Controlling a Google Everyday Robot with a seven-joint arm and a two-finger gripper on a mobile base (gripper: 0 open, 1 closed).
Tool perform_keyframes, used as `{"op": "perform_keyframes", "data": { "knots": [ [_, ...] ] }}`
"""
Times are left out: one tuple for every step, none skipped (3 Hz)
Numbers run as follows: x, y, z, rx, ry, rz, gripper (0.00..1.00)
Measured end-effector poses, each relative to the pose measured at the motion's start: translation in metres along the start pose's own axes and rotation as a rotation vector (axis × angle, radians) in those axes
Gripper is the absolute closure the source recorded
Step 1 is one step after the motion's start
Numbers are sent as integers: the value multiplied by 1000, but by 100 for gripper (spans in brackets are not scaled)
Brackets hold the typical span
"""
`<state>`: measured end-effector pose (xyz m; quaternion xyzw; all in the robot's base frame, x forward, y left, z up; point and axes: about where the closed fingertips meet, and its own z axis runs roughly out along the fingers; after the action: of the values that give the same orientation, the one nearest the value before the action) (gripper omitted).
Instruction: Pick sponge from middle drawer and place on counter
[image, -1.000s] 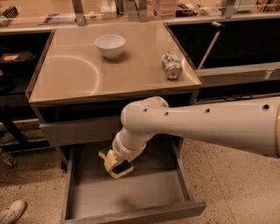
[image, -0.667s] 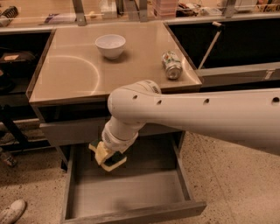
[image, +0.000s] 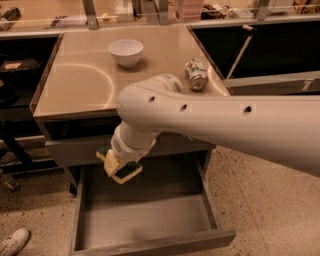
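Sponge (image: 125, 173): green-over-yellow, clamped in claw (image: 116, 163) above left rear of open middle drawer (image: 150, 222), below tabletop (image: 75, 87) edge. Handling advice: raise clear of that edge first, then set down apart from bowl (image: 126, 52) and can (image: 196, 74).

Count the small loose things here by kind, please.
Bowl: 1, on the counter
Can: 1, lying on the counter
Sponge: 1, held by the gripper above the open drawer
Total: 3
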<state>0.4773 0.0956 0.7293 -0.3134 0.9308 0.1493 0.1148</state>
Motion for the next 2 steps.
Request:
{"op": "perform_keyframes", "data": {
  "knots": [
    [-41,0,-42,57,-54,-52,100],
    [-82,-13,-70,106,-81,-80,100]
  ]
}}
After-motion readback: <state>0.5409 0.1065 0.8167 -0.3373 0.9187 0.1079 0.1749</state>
